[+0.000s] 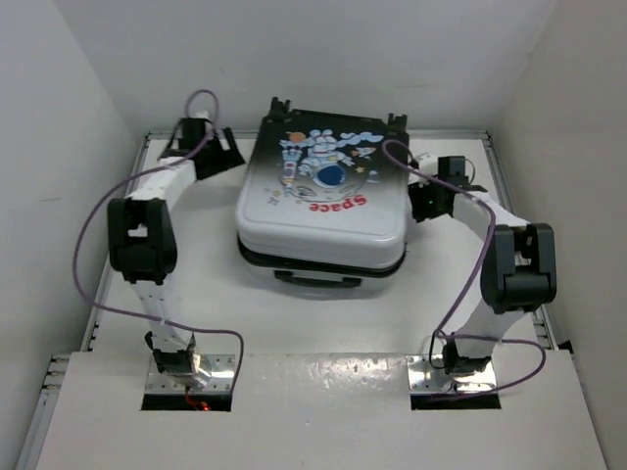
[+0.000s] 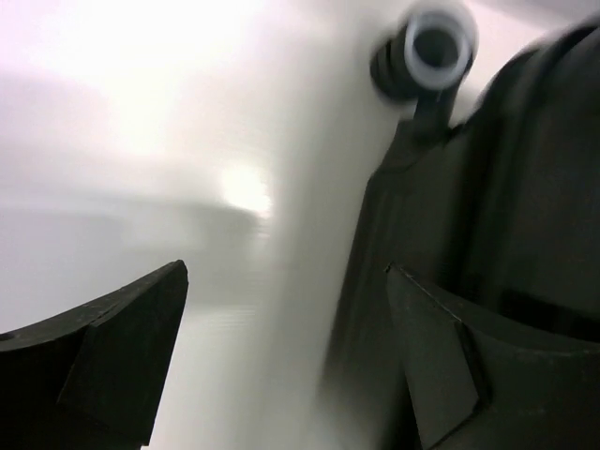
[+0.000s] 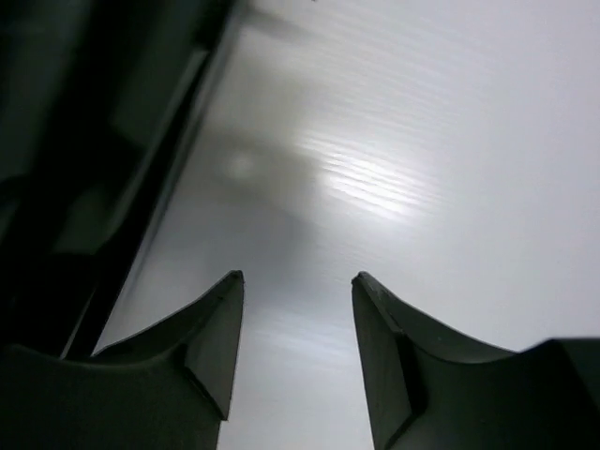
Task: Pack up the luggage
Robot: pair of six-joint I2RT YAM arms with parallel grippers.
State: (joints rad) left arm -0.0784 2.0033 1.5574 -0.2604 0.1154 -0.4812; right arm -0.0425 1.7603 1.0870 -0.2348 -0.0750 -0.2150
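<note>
Down at the near edge of the table [image 1: 323, 323], closest to me, the two arm bases sit bolted side by side, the left base [image 1: 184, 367] and the right base [image 1: 453, 374], each with a purple cable [image 1: 90, 230] looping off it.

Past them, the luggage [image 1: 318, 196] lies flat around the middle of the table, reaching back toward the far edge. It is closed, printed shell facing up: a cartoon astronaut and the red word "Space" on a shell that fades from black at the far end to white at the near end. Its dark carry handle [image 1: 315, 279] points toward the bases, and its black wheels [image 1: 282, 104] sit at the far end.

Just off the luggage's far left corner is the left gripper [image 1: 202, 151], fingers spread wide with only bare white table between them [image 2: 286, 270]. Its own camera shows the dark side of the case close beside the right-hand finger and a wheel [image 2: 433, 45] ahead; I can't tell whether finger and case touch.

Beside the luggage's right side is the right gripper [image 1: 433, 191], fingers partly apart and holding nothing [image 3: 300, 277], with the case's dark edge off to the left in its view.

White walls [image 1: 88, 88] close in the table on three sides.
</note>
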